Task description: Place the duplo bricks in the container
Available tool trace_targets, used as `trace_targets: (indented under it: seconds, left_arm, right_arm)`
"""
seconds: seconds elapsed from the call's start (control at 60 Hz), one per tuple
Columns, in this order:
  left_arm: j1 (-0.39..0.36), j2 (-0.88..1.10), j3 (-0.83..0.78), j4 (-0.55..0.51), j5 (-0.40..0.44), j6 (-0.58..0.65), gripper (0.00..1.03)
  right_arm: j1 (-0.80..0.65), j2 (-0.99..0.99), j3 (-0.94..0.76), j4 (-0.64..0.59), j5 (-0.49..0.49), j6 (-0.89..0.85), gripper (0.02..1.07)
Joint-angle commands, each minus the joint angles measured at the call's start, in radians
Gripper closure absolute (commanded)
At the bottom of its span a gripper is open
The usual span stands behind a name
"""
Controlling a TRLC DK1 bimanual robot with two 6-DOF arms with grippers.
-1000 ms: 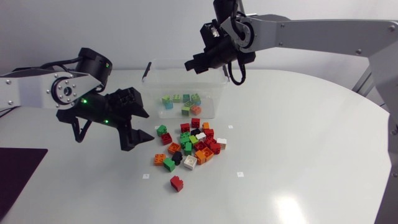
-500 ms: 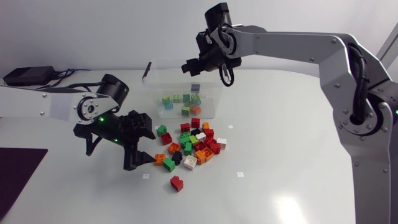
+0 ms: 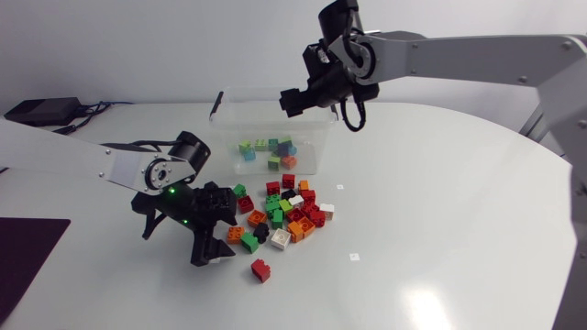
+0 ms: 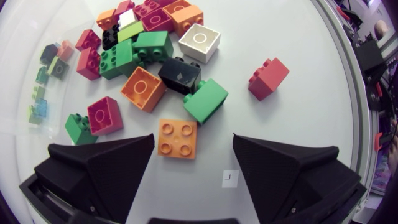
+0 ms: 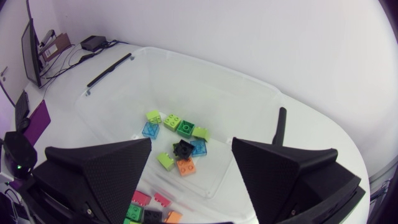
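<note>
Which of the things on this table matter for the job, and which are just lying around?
Job: loose duplo bricks, clear container, bricks already inside it, left gripper, right gripper.
Lying about: small white square markers on the table.

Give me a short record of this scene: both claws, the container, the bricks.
left claw: open, low over the table, orange brick between its fingers, not gripped
right claw: open, empty, above the container
container: holds several bricks
pile: on the table, beside the container
red brick: apart from the pile
</note>
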Motion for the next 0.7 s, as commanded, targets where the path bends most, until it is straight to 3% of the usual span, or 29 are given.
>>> trace_targets:
  seconds: [0.0, 0.25, 0.467, 0.683]
  left_arm:
    - [-0.01, 0.036, 0.011, 0.008, -0.006, 0.028, 0.18]
    - [-0.01, 0.066, 0.031, 0.01, -0.006, 0.028, 0.5]
    - [-0.01, 0.062, 0.031, 0.01, -0.006, 0.028, 0.83]
    - [0.015, 0.006, 0.006, 0.004, -0.006, 0.03, 0.87]
  right_arm:
    - [0.006, -0.097, -0.114, 0.024, 0.002, 0.0, 0.11]
    - [0.009, -0.334, -0.443, 0.061, 0.003, -0.02, 0.11]
    - [0.012, -0.407, -0.568, 0.035, 0.045, 0.034, 0.11]
    - [0.042, -0.41, -0.594, -0.019, 0.072, 0.121, 0.11]
